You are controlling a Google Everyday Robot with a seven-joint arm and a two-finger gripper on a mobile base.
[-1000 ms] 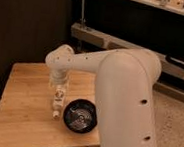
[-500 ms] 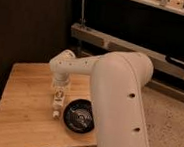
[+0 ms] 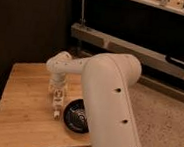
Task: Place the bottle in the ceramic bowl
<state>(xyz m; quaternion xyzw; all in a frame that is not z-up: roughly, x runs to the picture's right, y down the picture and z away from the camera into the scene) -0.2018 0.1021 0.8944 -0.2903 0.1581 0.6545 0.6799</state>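
Note:
The bottle is a small slim white shape, lying on its side at the middle of the wooden table, just left of the bowl. The ceramic bowl is round, glossy and black, with pale reflections at its centre; the big white arm hides its right part. My gripper hangs straight down from the white wrist, right over the bottle's far end, so the bottle's far part merges with it. The bottle touches the table.
The large white arm crosses the right half of the table. A dark cabinet wall stands behind the table and a low metal shelf rail runs at the back right. Speckled floor lies to the right.
The arm's big link has swung left and nearer to the camera, covering more of the bowl. The gripper and bottle stay at about the same spot, slightly lower.

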